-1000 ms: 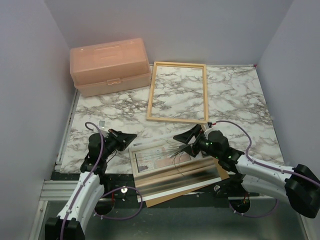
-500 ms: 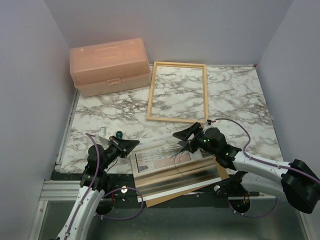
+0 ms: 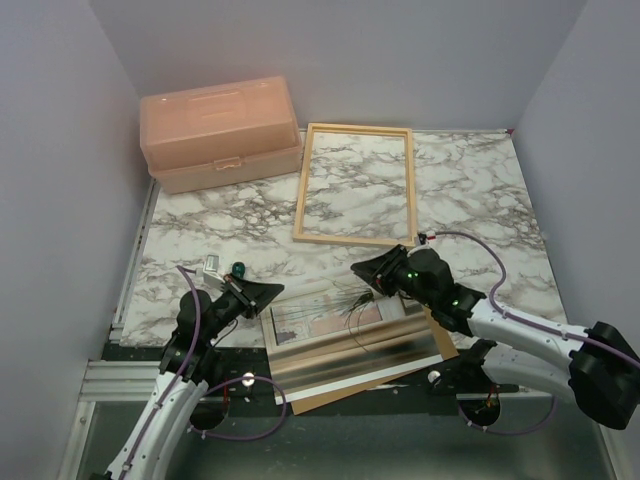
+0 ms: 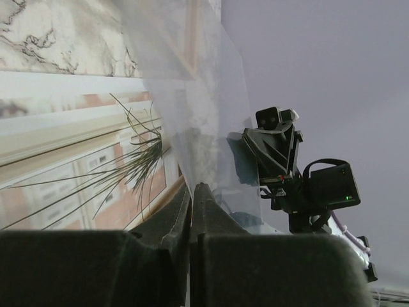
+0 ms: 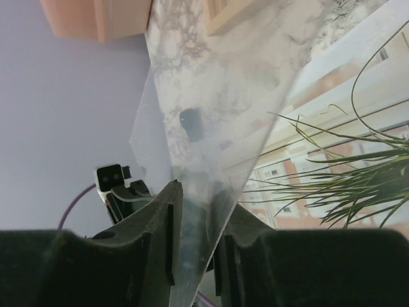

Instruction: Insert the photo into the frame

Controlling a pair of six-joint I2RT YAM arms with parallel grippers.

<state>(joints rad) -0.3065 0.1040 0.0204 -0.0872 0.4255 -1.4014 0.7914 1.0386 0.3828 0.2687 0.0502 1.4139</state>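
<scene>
The left gripper (image 3: 272, 291) has pulled back toward the near edge, jaws clenched, while the right gripper (image 3: 362, 272) has narrowed its jaws around the tilted glass sheet (image 5: 211, 96); whether they pinch it I cannot tell. The photo (image 3: 312, 320) lies face up near the arms, well apart from the frame (image 3: 301, 190)

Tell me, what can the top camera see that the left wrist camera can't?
Of the two, only the top camera shows the peach toolbox, the whole frame lying on the marble with nothing in it, and the brown backing board. Only the left wrist camera shows, close up, the left gripper pinched shut on the edge of the glass sheet. Both show the photo of the spiky plant and the right gripper at the sheet's other side.
</scene>
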